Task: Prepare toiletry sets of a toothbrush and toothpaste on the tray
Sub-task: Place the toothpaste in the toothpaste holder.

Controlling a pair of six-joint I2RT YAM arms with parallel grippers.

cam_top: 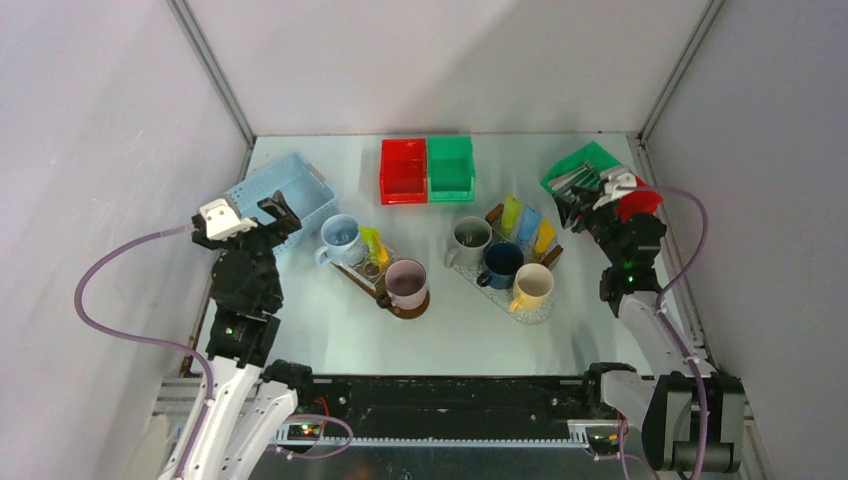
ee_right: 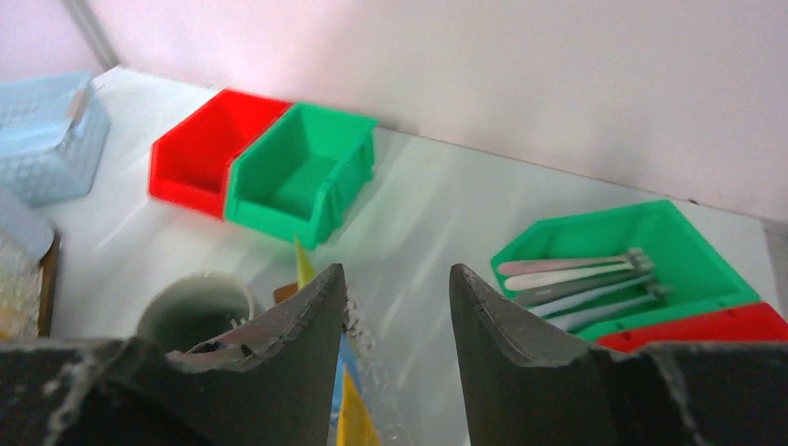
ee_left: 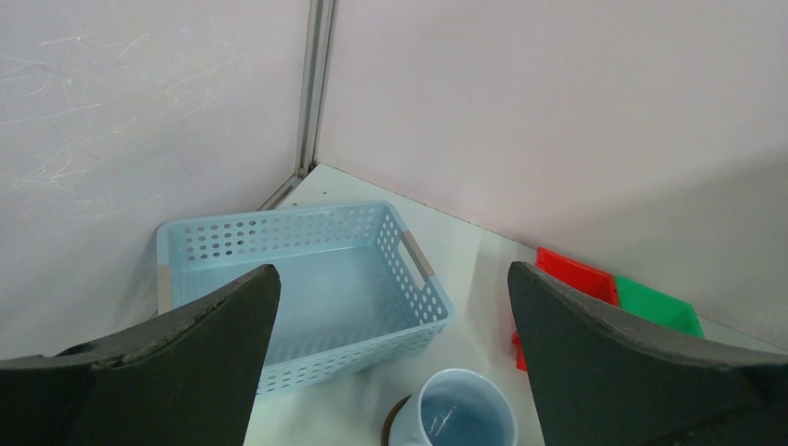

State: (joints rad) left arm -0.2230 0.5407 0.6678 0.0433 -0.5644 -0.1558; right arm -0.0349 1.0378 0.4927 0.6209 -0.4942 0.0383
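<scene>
Several pale toothbrushes [cam_top: 578, 178] lie in a green bin [cam_top: 598, 154] at the back right; they also show in the right wrist view [ee_right: 571, 278]. Lime green [cam_top: 511, 212], light blue [cam_top: 527, 222] and orange [cam_top: 545, 236] tubes lie on the right tray [cam_top: 538, 311] beside three mugs. A yellow tube [cam_top: 375, 245] lies on the left tray [cam_top: 357, 276] between two mugs. My right gripper [cam_top: 577, 208] [ee_right: 398, 271] is open and empty, between the right tray and the toothbrush bin. My left gripper [cam_top: 276, 212] [ee_left: 392, 269] is open and empty over the blue basket's near edge.
An empty pale blue basket [cam_top: 270, 190] [ee_left: 307, 279] stands at the back left. Red [cam_top: 403, 170] and green [cam_top: 451, 167] bins stand at the back centre. A red bin [cam_top: 641, 203] sits next to the toothbrush bin. A blue mug [ee_left: 462, 413] stands to the right of my left gripper.
</scene>
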